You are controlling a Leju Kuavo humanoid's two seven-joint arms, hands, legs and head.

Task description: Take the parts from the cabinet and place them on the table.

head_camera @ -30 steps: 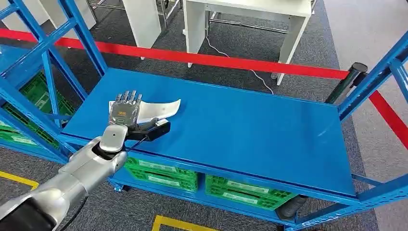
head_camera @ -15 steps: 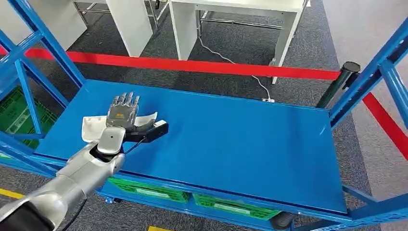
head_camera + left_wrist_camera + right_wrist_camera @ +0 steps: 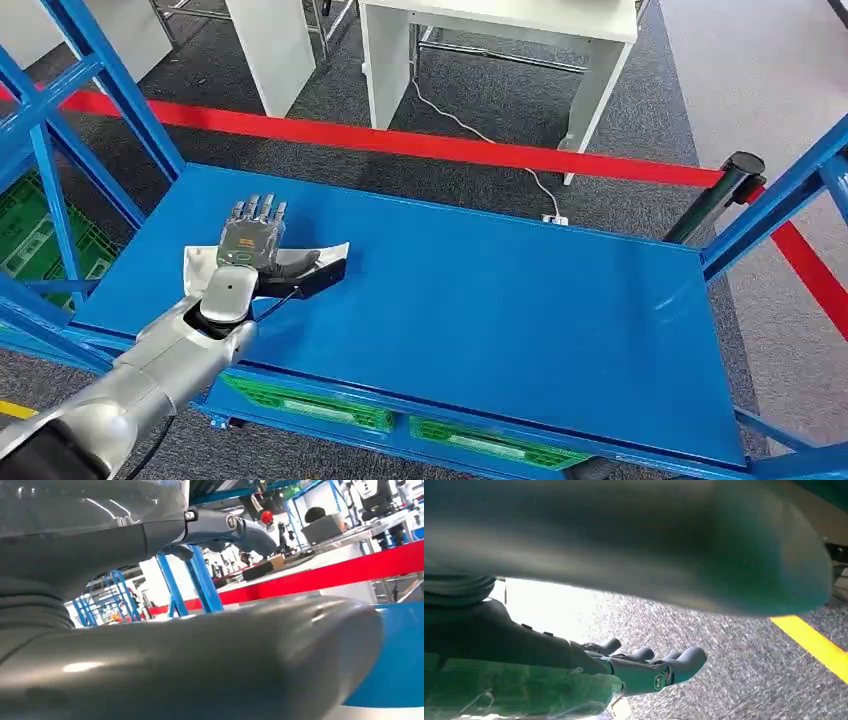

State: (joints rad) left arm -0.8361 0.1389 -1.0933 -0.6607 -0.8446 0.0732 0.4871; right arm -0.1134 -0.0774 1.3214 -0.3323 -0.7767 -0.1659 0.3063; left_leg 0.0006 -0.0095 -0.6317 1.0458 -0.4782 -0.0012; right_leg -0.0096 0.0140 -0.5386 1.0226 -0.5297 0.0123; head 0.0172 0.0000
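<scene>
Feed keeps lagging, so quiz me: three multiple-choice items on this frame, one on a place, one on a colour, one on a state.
1. Where does the white part lie?
A. on the shelf's far right
B. on the shelf's left part, under the left hand
C. in a green crate

2. What colour is the shelf?
A. blue
B. white
C. yellow

3. How are the left hand's fingers?
A. clenched into a fist
B. stretched flat over the part
C. pointing straight up

B: the part shows beneath the hand.
A: its surface is blue.
B: the fingers lie extended.
</scene>
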